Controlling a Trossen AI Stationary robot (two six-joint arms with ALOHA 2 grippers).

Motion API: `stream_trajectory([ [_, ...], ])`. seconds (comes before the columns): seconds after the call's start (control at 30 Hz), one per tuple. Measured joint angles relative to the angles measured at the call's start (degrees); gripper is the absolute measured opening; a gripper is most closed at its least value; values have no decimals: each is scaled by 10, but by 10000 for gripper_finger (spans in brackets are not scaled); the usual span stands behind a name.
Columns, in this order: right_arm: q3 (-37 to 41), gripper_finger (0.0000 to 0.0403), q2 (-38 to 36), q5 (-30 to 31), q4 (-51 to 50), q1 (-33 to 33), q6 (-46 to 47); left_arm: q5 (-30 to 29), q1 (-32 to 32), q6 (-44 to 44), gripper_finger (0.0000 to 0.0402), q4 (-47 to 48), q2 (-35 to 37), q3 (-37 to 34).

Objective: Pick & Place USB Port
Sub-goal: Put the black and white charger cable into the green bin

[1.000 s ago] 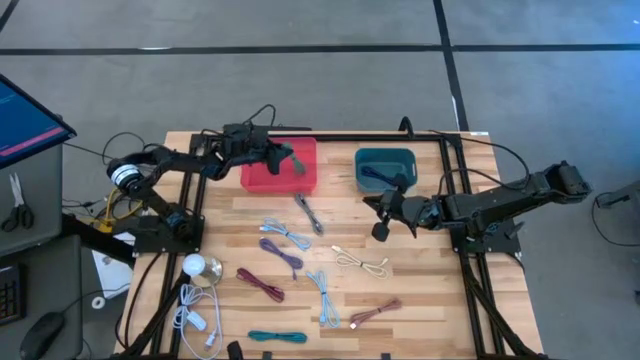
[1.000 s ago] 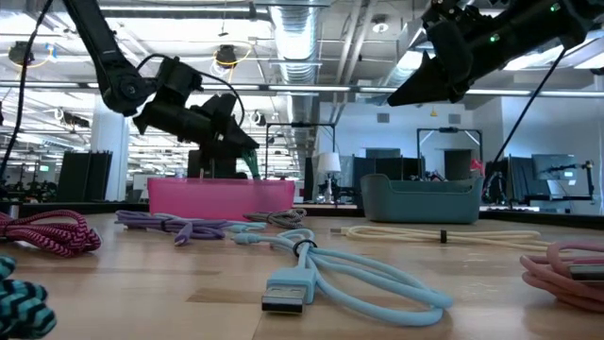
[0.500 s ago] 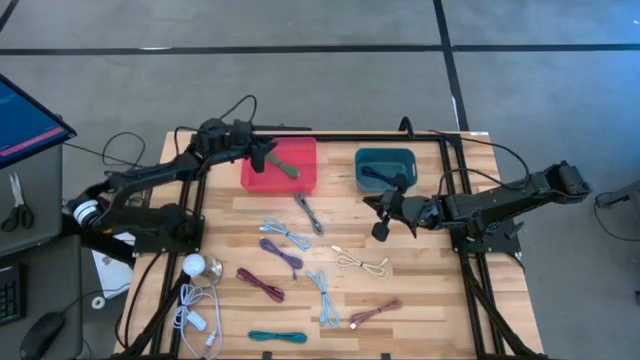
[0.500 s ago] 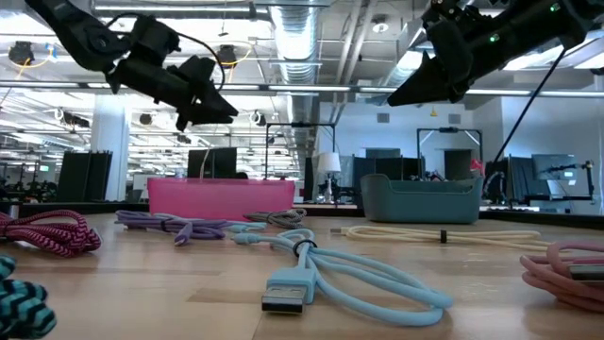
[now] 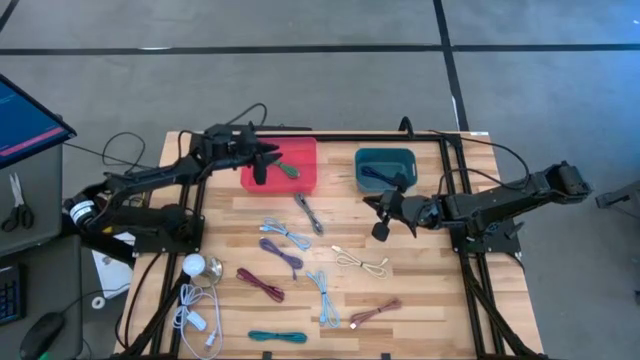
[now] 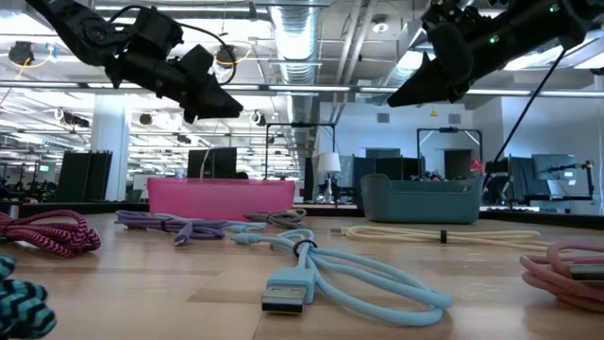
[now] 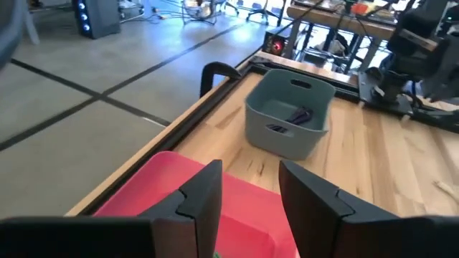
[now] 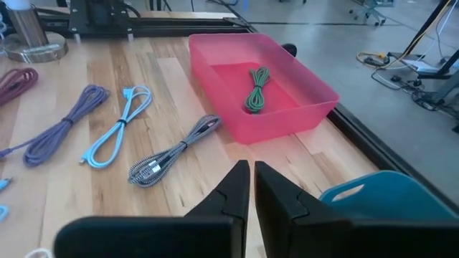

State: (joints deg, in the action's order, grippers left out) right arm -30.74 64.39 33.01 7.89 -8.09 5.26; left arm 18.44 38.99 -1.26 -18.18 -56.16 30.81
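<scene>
A green cable lies coiled on the floor of the pink bin, also seen in the right wrist view as the green cable in the pink bin. My left gripper hovers open above the bin's left part, raised well above its rim, fingers apart. The teal bin holds a dark cable. My right gripper hangs shut in the air just in front of the teal bin, empty. Several USB cables lie on the wooden table.
Loose cables lie in the table's middle and near part: grey braided, light blue, purple, maroon, cream, teal. A white cable and a round metal thing sit near the left edge.
My left gripper has let go of the green cable, which hung from it over the pink bin a second ago and now lies on the bin's floor. The gripper has risen, drawn back toward the table's left, then come a little right again. The right arm has kept still.
</scene>
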Motion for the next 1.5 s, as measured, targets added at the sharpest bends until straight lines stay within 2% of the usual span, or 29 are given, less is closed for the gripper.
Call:
stream_trajectory([
  [0.27,0,15,0,-1,12,3,-16,0,-22,2,138,-3,0,0],
  [0.37,0,13,0,-2,18,5,-20,2,-30,28,138,-17,0,0],
  [0.47,0,13,0,-1,18,7,-22,34,-33,41,134,-20,13,0],
  [0.63,0,13,0,0,16,-6,-23,95,-43,25,117,22,68,0],
  [0.77,0,13,0,-1,6,-23,-23,96,-64,-26,101,112,130,0],
  [0.9,0,14,0,-1,13,-31,-22,96,-91,-28,91,168,185,0],
  [1.2,-18,46,11,-2,18,-30,19,96,-155,-28,87,218,257,0],
  [1.5,-55,79,101,-32,16,-20,30,95,-204,-28,87,270,330,0],
])
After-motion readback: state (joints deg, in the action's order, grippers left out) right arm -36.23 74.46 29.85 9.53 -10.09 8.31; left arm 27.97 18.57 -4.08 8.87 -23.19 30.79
